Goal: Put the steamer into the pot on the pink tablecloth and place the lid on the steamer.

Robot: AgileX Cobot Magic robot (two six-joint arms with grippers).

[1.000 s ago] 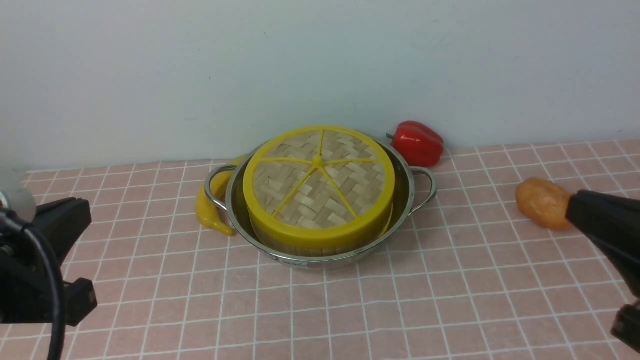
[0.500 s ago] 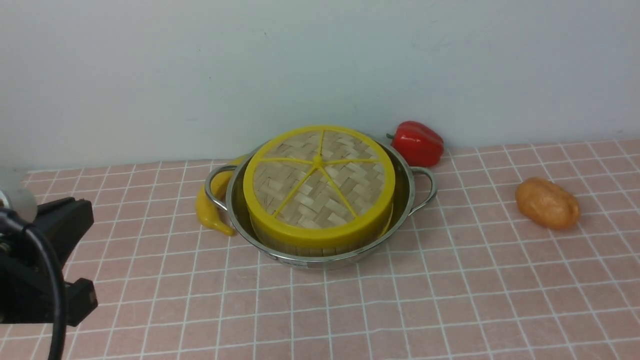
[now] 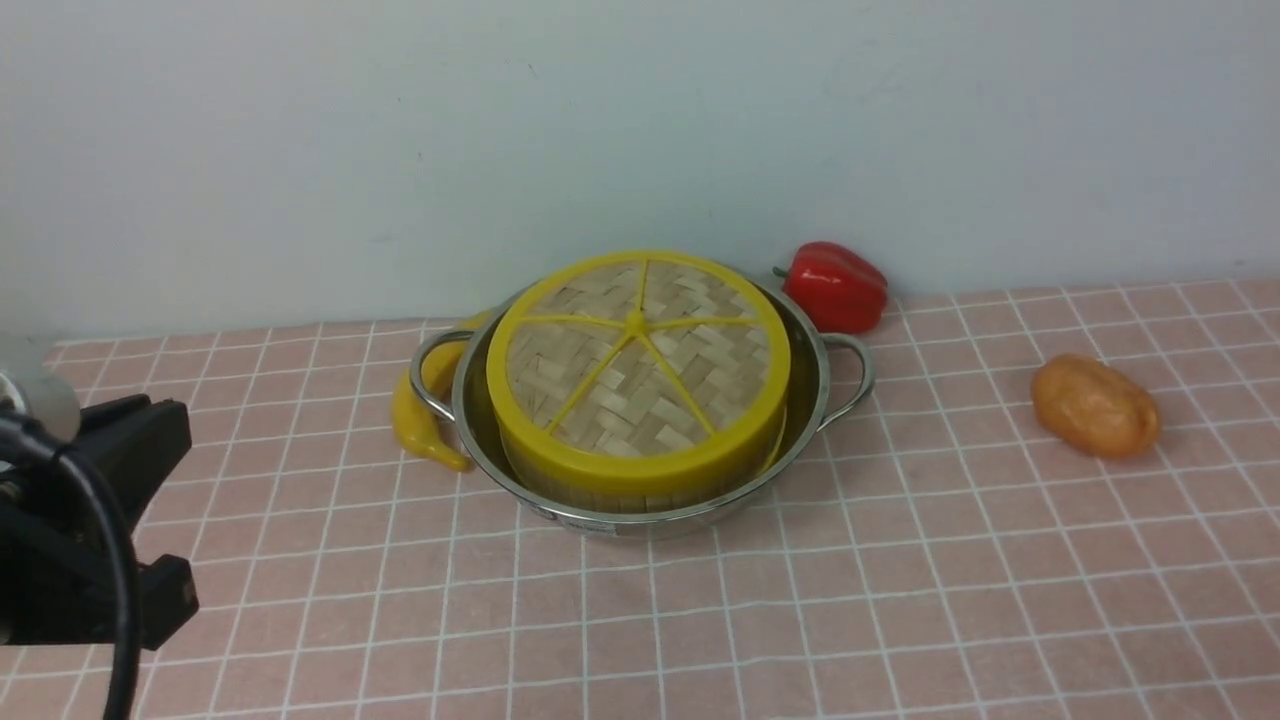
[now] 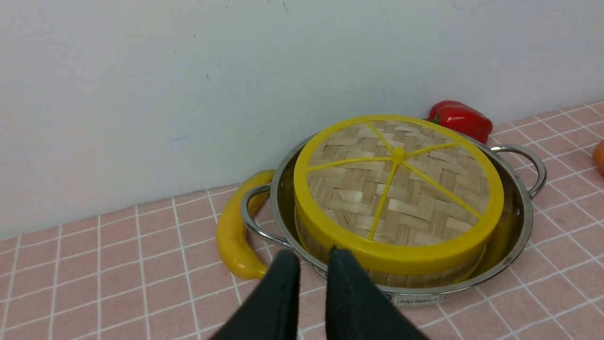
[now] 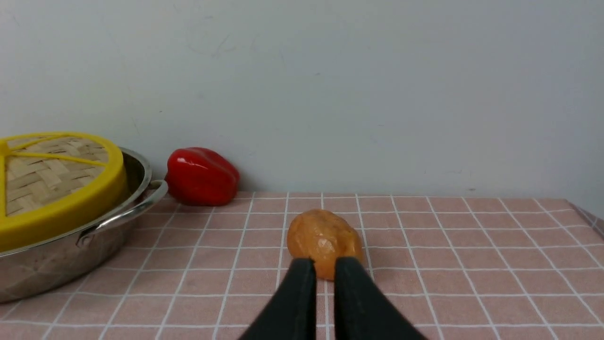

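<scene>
In the front view I see the pot [image 3: 470, 440] on the pink tablecloth [image 3: 400, 600], a little beyond the middle, with the steamer [image 3: 600, 500] inside it and the lid [image 3: 560, 380] on top. A yellow banana [image 3: 425, 430] lies at nine o'clock of the pot, a red pepper [image 3: 835, 290] at about one to two o'clock, and a brown, potato-like thing [image 3: 1095, 407] at three o'clock. My left gripper [image 4: 314, 257] and my right gripper [image 5: 324, 264] both have their fingers a little apart, and nothing is between them. I judge that the task is finished, so the next move is only to rest, away from the pot. If the lid needs correction, I would take its thick rim at nine and three o'clock; it should be light and rather stiff, but the woven middle may bend under pressure. The steamer is probably heavier with food inside (I cannot see any under the lid), and its bamboo wall could suffer from a hard squeeze. The steel of the pot looks smooth and slippery, therefore its two loop handles, near nine and three o'clock, are the safer hold.
</scene>
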